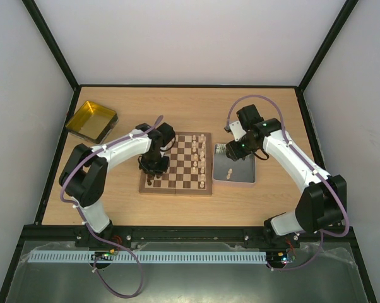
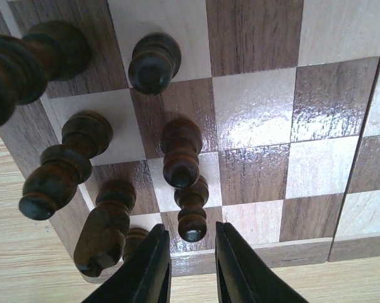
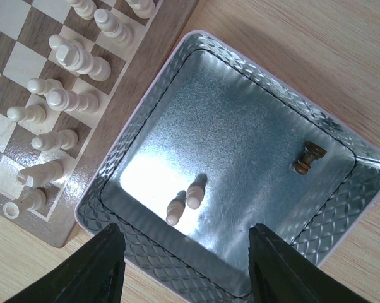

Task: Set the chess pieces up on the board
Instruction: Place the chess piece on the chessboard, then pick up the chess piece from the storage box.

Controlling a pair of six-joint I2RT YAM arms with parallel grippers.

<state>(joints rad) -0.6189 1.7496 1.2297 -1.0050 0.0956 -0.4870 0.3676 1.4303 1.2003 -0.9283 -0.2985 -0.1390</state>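
The right claw point(image 3: 187, 235), spread wide and empty, hangs over a grey embossed metal tray point(image 3: 146, 126). Two cream wooden pawns lie just ahead, centred between its fingers, long axes pointing at the claw; a dark brown piece point(image 3: 308, 158) sits farther ahead. The left claw point(image 2: 190, 238), nearly closed on nothing, hovers at the edge of the checkered wooden board point(image 2: 259, 107), a dark pawn point(image 2: 192, 211) just ahead. The top view shows the right arm nearer the tray.
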